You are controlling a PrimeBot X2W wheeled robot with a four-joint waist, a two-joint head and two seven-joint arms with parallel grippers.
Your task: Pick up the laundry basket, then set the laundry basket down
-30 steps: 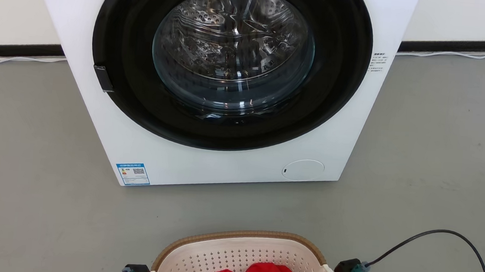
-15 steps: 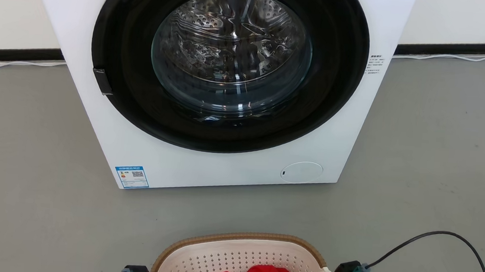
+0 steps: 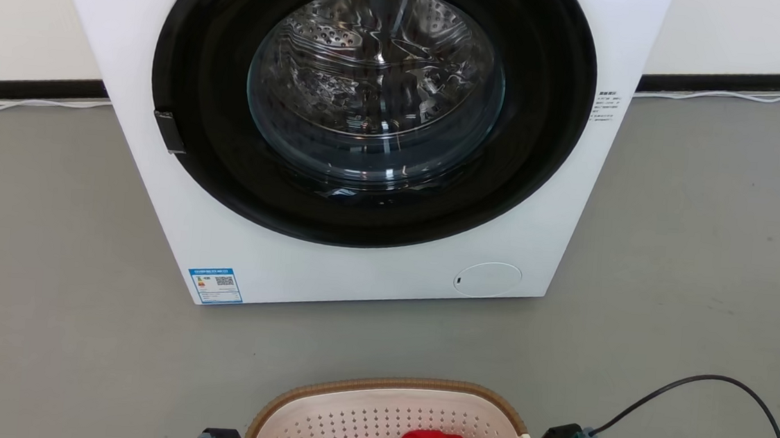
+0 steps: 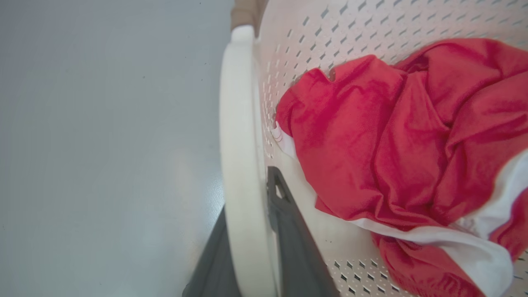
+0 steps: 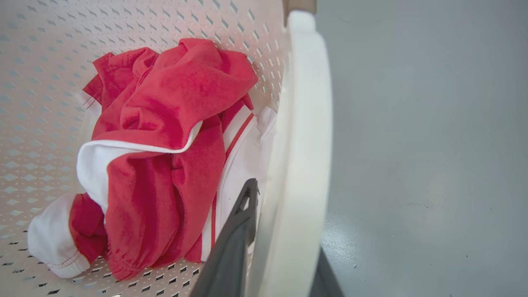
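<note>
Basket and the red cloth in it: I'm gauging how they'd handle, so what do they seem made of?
Basket: likely moulded plastic, cream, smooth and faintly glossy, going by the even punched holes and the thick seamless handle. Its brown rim looks woven, perhaps a plastic imitation. Red cloth: soft matte knit, maybe cotton. It creases loosely and has white trim.

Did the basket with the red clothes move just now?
No. The laundry basket keeps about the same gap to the washing machine; the whole head view shifted slightly, so the camera moved.
</note>
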